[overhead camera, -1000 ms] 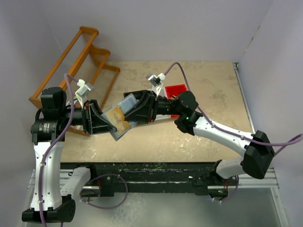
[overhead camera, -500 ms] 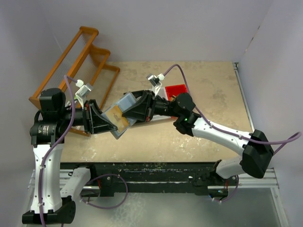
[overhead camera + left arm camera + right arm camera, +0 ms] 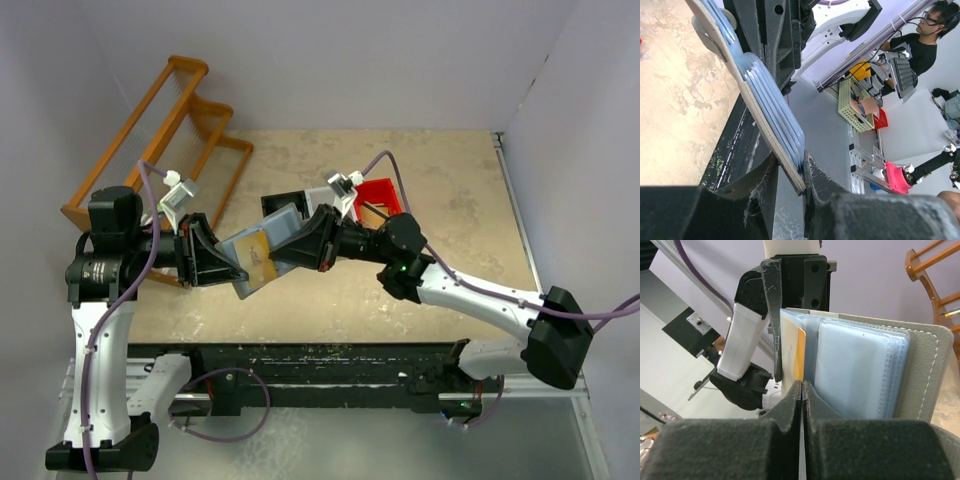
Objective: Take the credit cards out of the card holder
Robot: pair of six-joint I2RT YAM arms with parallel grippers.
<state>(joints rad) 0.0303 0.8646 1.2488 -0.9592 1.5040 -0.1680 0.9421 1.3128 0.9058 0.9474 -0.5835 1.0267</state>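
The card holder is a grey stitched case with clear plastic sleeves, held open above the table. My left gripper is shut on its lower edge; in the left wrist view the gripper clamps the cover and sleeves. My right gripper reaches in from the right. In the right wrist view its jaws are pressed together on the edge of a pale and orange credit card that stands in front of the sleeves. The card shows tan in the top view. Other cards are hidden.
A red bin sits behind the right wrist. A black open box stands behind the holder. An orange wooden rack stands at the far left. A black rail runs along the near edge.
My right arm has drawn back to the right and a little nearer, its jaws still at the card. The left gripper and the holder have hardly moved.
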